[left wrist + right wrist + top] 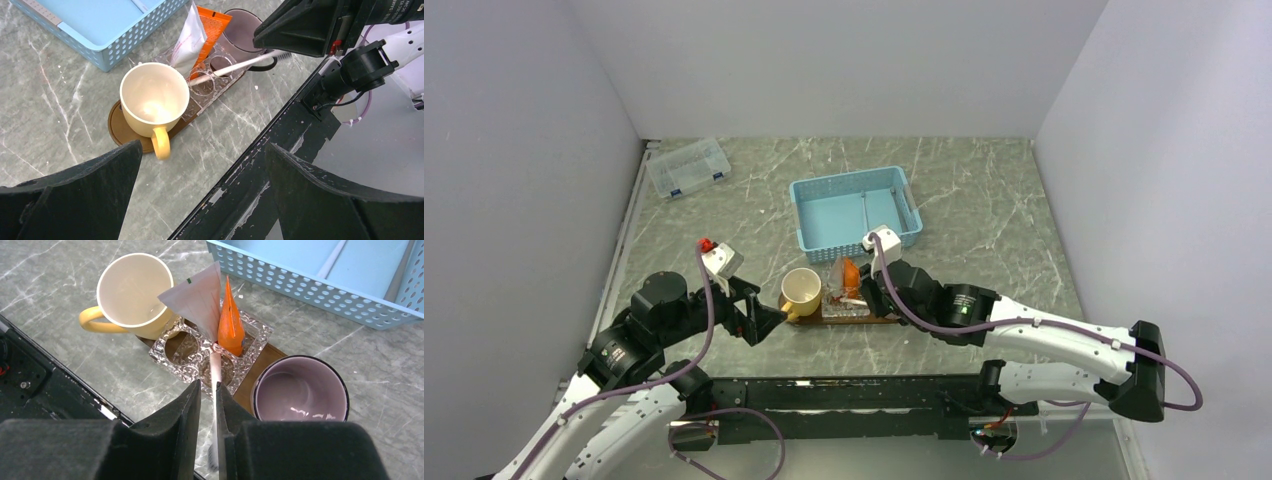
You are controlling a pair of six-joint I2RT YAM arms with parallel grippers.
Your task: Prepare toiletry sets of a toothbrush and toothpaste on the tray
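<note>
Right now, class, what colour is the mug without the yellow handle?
The mug is pale purple, shown best in the right wrist view.

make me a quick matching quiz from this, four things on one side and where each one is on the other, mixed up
Things:
1 toothbrush
2 purple mug
3 cream mug
4 blue basket

Places:
A on the table, beyond the tray
B one end of the tray, yellow handle past its edge
C leaning in the clear holder, between the right fingers
D other end of the tray, close to the right fingers

Pairs: 1-C, 2-D, 3-B, 4-A
</note>
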